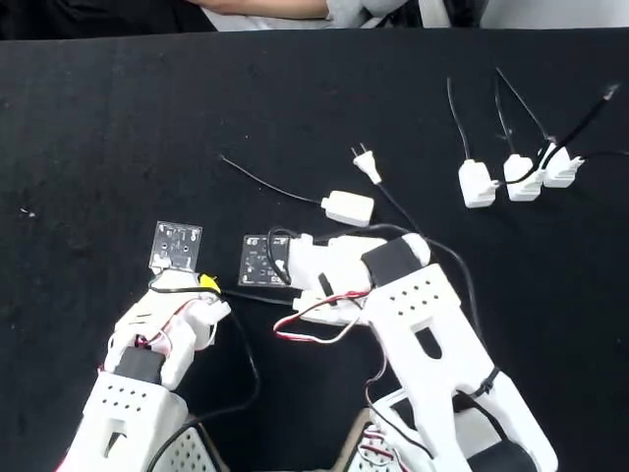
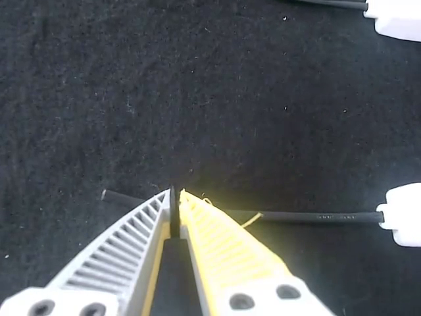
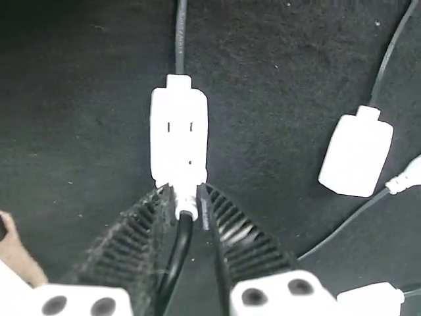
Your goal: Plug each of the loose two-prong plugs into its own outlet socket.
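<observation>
Right gripper (image 3: 184, 193): closed on the white plug (image 3: 186, 205), with a dark finger on either side of its neck. The plug's black lead runs back between the fingers.
Left gripper (image 2: 175, 195): pinched shut on a thin black cord (image 2: 302, 215) that runs to a white body. Judging by the high view, this is the cord of the socket in hand.
Table (image 1: 98, 128): black cloth under everything.
Socket (image 3: 179, 135): a white block lying flat just ahead of the right gripper. Its long axis is in line with that gripper, two slots show on its upper face, and its cord leaves from the far end. It looks hard and light and would likely slide when pushed, so pinning its cord makes sense.
Spare sockets (image 1: 519, 177): three white blocks with cords sit close together, well apart at the table's far right. Another (image 1: 348, 207) lies nearer the arms.
Plug: it butts against the socket's near end, its long axis along the socket's. The prongs are hidden, so I cannot tell whether they are seated. It is small, rigid and smooth, and is best held by the body rather than the lead.
Loose plug (image 1: 366, 163): its prongs point away from the arms and its lead runs back toward them.
Cord: thin and limp. It can be pulled but not pushed.
</observation>
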`<state>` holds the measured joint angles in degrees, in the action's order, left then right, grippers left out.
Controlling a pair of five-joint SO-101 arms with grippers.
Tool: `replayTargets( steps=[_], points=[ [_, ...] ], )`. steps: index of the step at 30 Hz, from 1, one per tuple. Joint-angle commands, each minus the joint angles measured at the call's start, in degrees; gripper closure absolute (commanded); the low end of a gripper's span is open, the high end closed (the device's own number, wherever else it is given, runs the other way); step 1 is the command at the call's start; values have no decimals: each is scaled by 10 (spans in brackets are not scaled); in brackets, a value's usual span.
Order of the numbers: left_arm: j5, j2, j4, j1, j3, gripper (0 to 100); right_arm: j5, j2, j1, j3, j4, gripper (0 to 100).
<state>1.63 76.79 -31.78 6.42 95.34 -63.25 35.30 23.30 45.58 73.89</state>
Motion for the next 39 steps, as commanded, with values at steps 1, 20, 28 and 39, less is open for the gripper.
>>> replayTargets(
  steps=[1,20,28,39],
  points=[
    [-4,9,1,6,-36,970,-14,0,-25,-3,-17,988],
    [-4,9,2,6,-36,970,-14,0,-8,52,-35,988],
    [-4,9,2,6,-36,970,-14,4,-13,104,-91,988],
    [-4,9,2,6,-36,970,-14,4,-52,102,-108,988]
  ],
)
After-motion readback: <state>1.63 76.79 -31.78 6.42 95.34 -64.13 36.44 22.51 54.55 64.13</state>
